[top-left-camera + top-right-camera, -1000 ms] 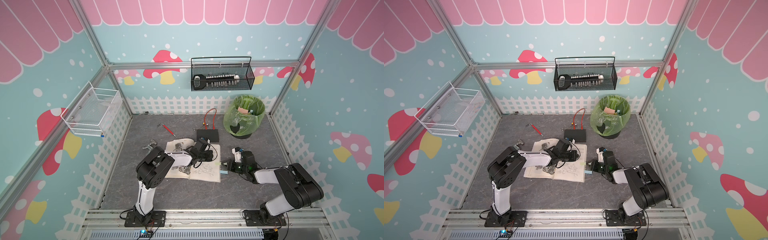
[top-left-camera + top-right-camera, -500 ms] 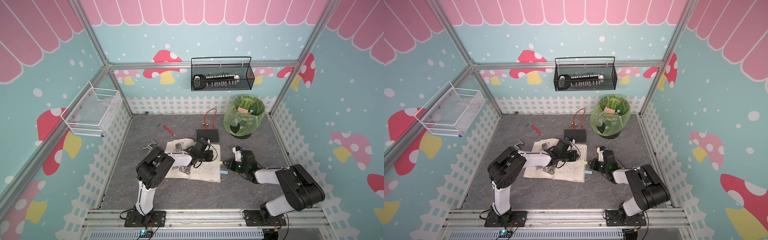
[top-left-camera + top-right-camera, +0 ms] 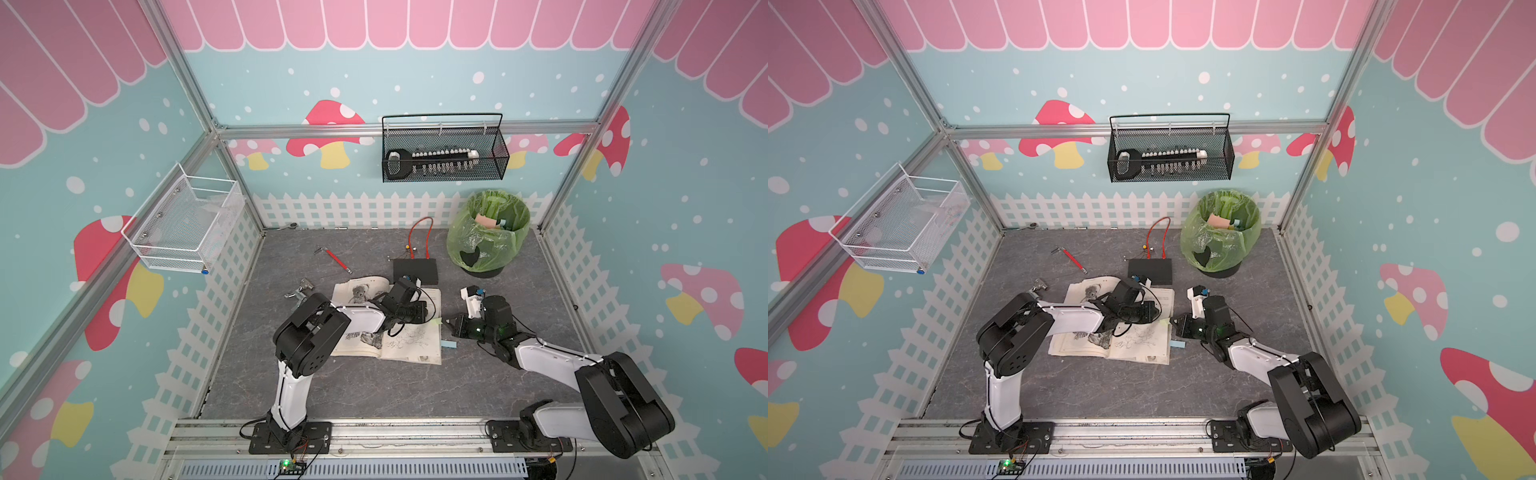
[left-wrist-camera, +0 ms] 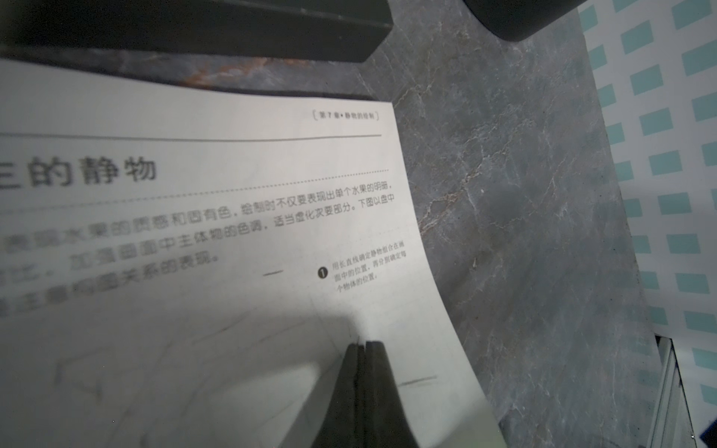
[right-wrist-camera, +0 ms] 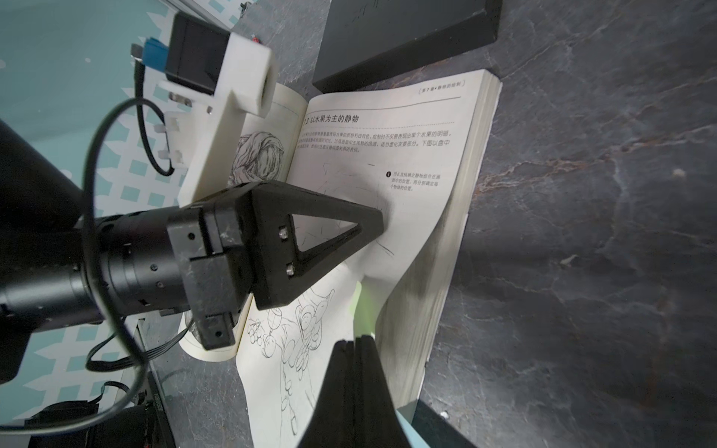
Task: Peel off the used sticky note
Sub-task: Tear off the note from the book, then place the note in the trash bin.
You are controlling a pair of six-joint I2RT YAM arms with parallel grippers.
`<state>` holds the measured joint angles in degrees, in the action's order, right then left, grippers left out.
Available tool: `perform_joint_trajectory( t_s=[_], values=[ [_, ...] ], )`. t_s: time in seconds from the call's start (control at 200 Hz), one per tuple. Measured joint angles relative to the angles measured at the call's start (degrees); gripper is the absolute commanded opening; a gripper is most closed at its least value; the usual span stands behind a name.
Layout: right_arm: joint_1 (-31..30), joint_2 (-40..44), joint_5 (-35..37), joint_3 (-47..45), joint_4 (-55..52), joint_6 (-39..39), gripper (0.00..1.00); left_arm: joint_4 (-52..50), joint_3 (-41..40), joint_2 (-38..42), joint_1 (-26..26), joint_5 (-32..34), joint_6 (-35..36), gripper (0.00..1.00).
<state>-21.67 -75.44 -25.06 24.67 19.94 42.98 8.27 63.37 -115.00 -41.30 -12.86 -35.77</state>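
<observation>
An open sketch book (image 3: 409, 347) (image 3: 1142, 347) lies mid-table. A pale green sticky note (image 5: 362, 306) (image 3: 436, 321) sticks out from the outer edge of its right page. My right gripper (image 5: 355, 341) (image 3: 446, 323) is shut on that note's free end, just off the page edge. My left gripper (image 4: 364, 343) (image 5: 378, 221) (image 3: 426, 311) is shut and empty, its tips pressed down on the right page beside the note. A light blue note (image 3: 449, 344) (image 5: 405, 422) lies by the book's near right corner.
A black box (image 3: 415, 270) touches the book's far edge. Beyond it are a red cable (image 3: 419, 237) and a bin lined with a green bag (image 3: 486, 237). A red-handled tool (image 3: 338, 259) and a metal part (image 3: 301, 289) lie at the far left. Wire baskets hang on the walls.
The right gripper's jaws have closed on the green sticky note. It has risen a little, its elbow swinging out to the right and front; the left arm has stayed almost where it was.
</observation>
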Motion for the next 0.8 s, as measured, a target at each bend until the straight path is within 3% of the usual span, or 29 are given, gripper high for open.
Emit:
perform_joint_trajectory(
  t_s=[0.2, 0.4, 0.495, 0.62, 0.801],
  values=[
    [-0.2, 7.6, 1.9, 2.5, -7.2, -1.9, 0.0, 0.0, 0.0, 0.0, 0.0, 0.0, 0.0, 0.0],
    [0.0, 13.0, 10.0, 15.4, -18.6, -7.2, 0.0, 0.0, 0.0, 0.0, 0.0, 0.2, 0.0, 0.0],
    [2.3, 11.7, 13.4, 24.6, -23.8, -10.9, 0.0, -0.3, -0.3, 0.7, -0.1, 1.3, 0.4, 0.0],
    [9.8, 8.0, 15.4, 35.7, -26.7, -14.9, 0.0, -2.5, -1.0, 4.6, -0.2, 3.6, 1.7, 0.0],
    [18.3, -1.7, 15.9, 49.4, -28.9, -18.9, 0.0, -3.8, 0.0, 12.7, -0.2, 7.1, 4.2, 0.0]
  ],
)
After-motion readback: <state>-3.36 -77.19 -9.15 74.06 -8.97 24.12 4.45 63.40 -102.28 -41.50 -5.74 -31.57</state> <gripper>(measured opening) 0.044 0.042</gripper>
